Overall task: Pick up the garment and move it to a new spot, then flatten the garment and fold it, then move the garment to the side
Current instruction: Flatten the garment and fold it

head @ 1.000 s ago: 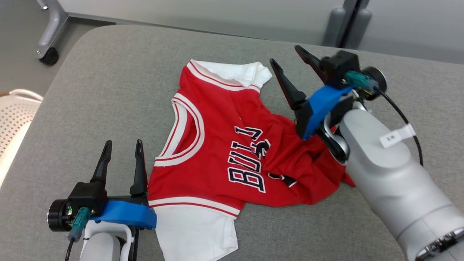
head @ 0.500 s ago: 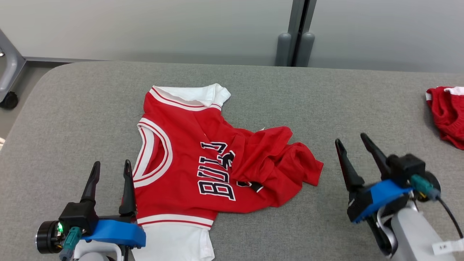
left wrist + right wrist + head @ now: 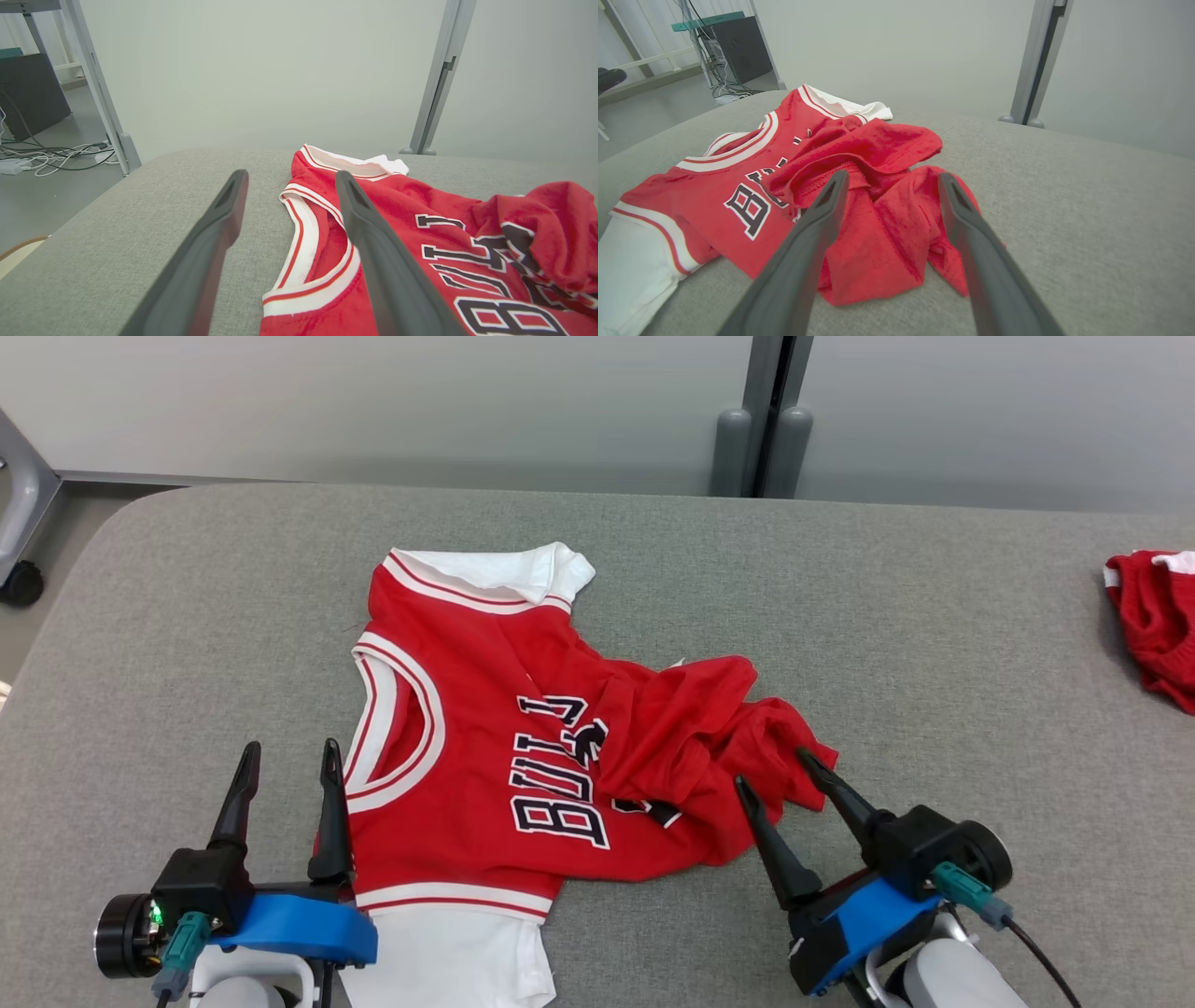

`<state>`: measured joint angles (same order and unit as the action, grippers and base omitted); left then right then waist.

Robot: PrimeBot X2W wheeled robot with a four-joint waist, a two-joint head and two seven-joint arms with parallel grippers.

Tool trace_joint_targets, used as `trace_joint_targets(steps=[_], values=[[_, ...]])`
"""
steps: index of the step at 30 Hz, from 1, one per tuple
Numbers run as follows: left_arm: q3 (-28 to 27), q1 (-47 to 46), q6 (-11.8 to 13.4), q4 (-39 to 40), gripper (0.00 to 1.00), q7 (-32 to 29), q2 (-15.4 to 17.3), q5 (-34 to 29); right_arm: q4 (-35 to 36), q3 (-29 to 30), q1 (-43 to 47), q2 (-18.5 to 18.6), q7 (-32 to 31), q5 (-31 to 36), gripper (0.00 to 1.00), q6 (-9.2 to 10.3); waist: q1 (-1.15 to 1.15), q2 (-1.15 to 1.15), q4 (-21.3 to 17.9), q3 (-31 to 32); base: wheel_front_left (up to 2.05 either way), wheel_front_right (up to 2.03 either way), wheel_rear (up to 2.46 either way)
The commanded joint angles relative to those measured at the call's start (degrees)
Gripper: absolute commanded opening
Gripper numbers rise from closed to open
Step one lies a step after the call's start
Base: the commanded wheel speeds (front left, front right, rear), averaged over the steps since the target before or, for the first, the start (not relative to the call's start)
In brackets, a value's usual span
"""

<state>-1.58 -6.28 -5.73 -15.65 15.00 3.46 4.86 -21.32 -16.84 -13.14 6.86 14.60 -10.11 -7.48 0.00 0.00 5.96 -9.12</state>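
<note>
Though rumpled, garment (image 3: 467,728) inside edges (table (image 3: 934,616)).

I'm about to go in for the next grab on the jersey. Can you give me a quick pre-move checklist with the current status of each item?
1. Left gripper open: ok, its jaws are apart and hold nothing.
2. Right gripper open: ok, its jaws are apart and hold nothing.
3. Jersey flat: not ok, the hem end is bunched and folded over the lettering.
4. Right gripper lined up with the hem end: ok, it points straight at the bunch in the right wrist view.
5. Left gripper free of the fabric: ok, it is open and well above the table.
6. Second red garment out of the way: ok, it lies apart at the right edge of the table.
</note>
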Motion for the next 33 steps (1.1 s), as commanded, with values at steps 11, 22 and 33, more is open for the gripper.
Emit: trace_joint_targets(steps=[11, 22, 33], values=[[0.56, -1.60, -0.22, 0.01, 1.00, 0.26, -0.40, 0.17, -5.38, -11.33, -7.95, 0.76, -2.98, 0.73, 1.00, -0.02, 0.00, 0.00, 3.92, -1.92, 0.00, 0.00, 0.00], [0.41, -1.71, 0.20, -0.62, 1.00, 0.26, -0.54, 0.60, -16.22, -11.16, -14.78, -0.23, -0.63, -1.40, 0.00, -0.03, 0.00, 0.00, 4.39, -1.58, 0.00, 0.00, 0.00], [-0.43, 0.61, 0.59, 0.16, 1.00, 0.26, -0.58, 0.33, -1.01, -1.65, -9.05, 2.63, 0.62, -2.01, 0.00, -0.03, 0.00, 0.00, 0.20, 1.75, 0.00, 0.00, 0.00]])
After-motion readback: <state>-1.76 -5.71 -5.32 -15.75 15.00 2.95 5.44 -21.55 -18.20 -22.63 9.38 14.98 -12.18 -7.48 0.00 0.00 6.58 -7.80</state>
